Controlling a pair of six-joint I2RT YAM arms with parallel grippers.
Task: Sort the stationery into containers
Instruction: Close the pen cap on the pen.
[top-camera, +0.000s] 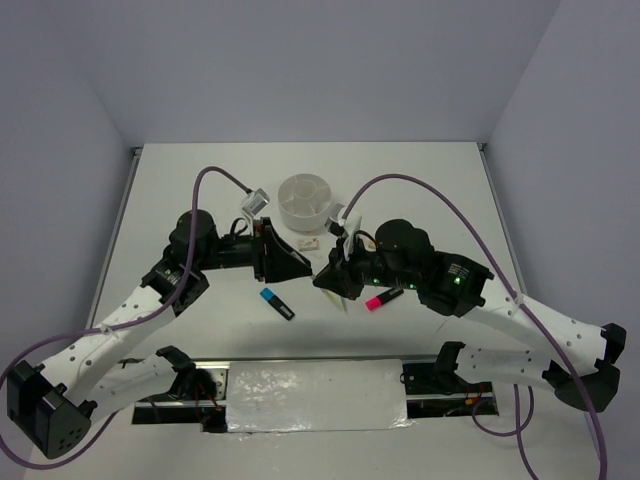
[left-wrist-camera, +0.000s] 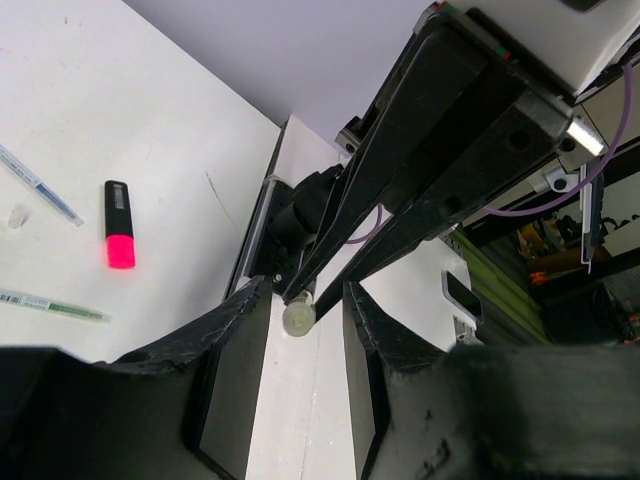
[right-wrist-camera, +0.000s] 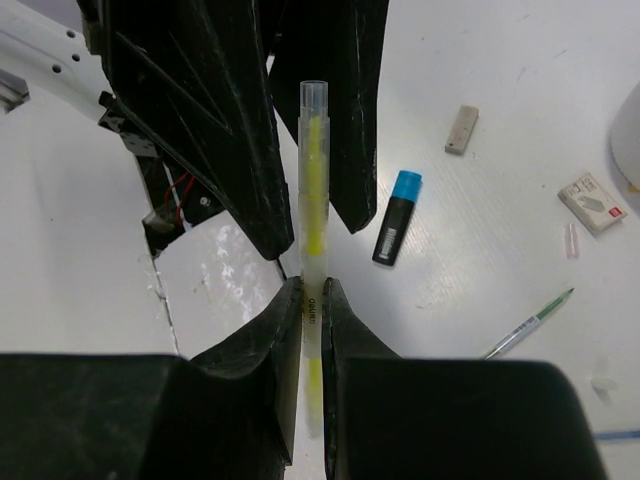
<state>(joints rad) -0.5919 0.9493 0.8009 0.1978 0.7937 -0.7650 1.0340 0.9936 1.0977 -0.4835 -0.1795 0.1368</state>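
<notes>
Nearest the arm bases, the blue-and-black highlighter and the pink-and-black highlighter lie flat on the white table, well apart from each other, and a green pen lies near them. Just beyond, the two grippers meet over the middle of the table. The right gripper is clenched on the yellow pen. The pen's free end reaches in between the fingers of the left gripper, which stand apart on either side of it without pinching. Farther on, a small boxed eraser lies just in front of the round white organiser cup.
</notes>
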